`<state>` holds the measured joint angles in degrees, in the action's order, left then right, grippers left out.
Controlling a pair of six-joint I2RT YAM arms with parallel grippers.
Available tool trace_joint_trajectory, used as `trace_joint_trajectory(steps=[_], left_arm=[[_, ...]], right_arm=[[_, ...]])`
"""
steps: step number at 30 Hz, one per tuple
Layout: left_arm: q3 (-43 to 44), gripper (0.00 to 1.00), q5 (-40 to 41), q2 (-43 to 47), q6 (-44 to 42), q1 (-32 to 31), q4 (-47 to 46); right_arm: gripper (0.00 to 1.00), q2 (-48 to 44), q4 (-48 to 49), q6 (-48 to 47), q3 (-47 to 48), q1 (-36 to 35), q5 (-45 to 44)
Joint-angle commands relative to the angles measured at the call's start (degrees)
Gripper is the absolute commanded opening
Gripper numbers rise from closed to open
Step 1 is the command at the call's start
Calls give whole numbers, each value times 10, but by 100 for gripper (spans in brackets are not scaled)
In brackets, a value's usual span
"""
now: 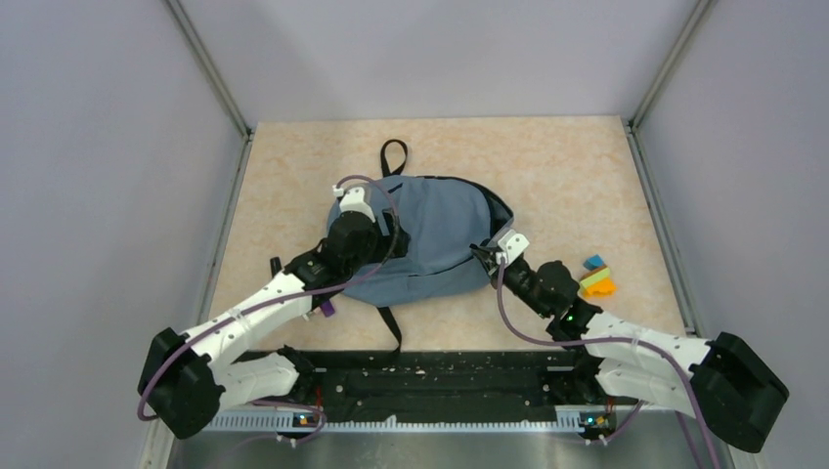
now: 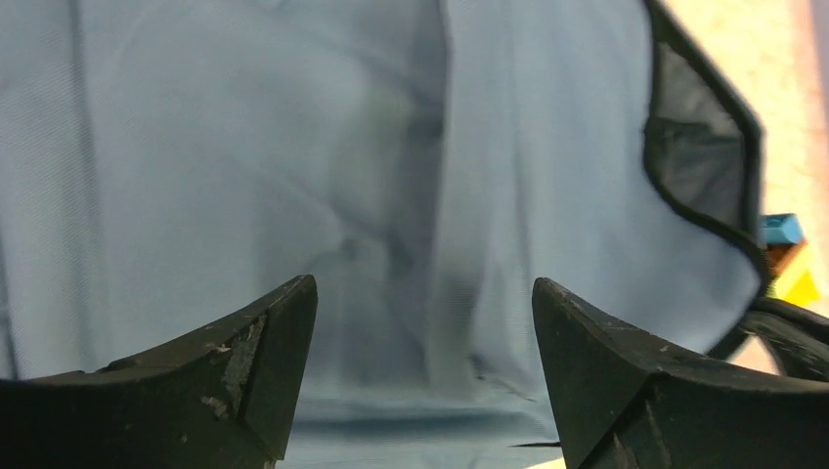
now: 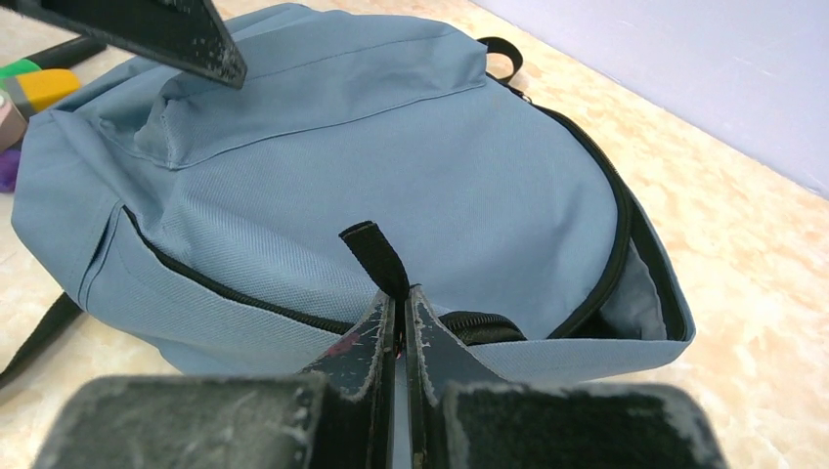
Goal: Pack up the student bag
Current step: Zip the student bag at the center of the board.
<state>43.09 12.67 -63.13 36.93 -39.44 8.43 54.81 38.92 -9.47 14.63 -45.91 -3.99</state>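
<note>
The student bag (image 1: pixel 440 234) lies flat in the middle of the table, grey-blue, its black top loop (image 1: pixel 393 154) pointing away from me. Its arched zipper gapes at the right side, showing the dark inside (image 3: pixel 635 283). My right gripper (image 3: pixel 399 298) is shut on the black zipper pull tab (image 3: pixel 376 254) at the bag's right edge; in the top view this gripper (image 1: pixel 481 252) meets the bag there. My left gripper (image 2: pixel 425 293) is open just above the bag's fabric (image 2: pixel 293 147), with nothing between its fingers; in the top view it (image 1: pixel 389 233) hovers over the bag's left half.
A small pile of coloured blocks (image 1: pixel 596 277) sits on the table right of the bag. A purple object (image 1: pixel 327 308) lies by the bag's near left corner, under the left arm. A black strap (image 1: pixel 391 327) trails toward the arms' bases. Grey walls close in the table.
</note>
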Motion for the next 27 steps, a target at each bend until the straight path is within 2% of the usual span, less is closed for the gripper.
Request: trace_joint_trajectory(steps=[1,6,7,8,9,11,13,15,21,27], left_arm=[[-21,86,15,2,28,16,-22],[-33,86,-48,-31,53,16,-76],[-34,83,-58,-40,56,16,-78],[-34,77,-66,-47,59,16,-79],[-34,66,-73,-54,60,17,-91],[-34,37,-73,-62,56,17,-94],[-35,14,-59,-62,42,22,-86],[-40,0,-57,-50,30,40,-68],[-42,0,-98,-19,-17,100,-45],[-41,0,-97,-3,-60,120,-24]], right_arm=[[0,-18,42,18,0,-2,-18],[0,-20,40,25,0,-1,-21],[0,-21,38,27,1,-1,-23],[0,-22,36,30,2,-1,-27],[0,-24,33,35,2,-2,-35],[0,-27,25,46,5,-2,-59],[0,-26,8,56,12,0,-100],[0,-23,-13,56,20,8,-139],[0,-34,-31,98,28,108,-110],[0,35,53,140,40,209,-45]])
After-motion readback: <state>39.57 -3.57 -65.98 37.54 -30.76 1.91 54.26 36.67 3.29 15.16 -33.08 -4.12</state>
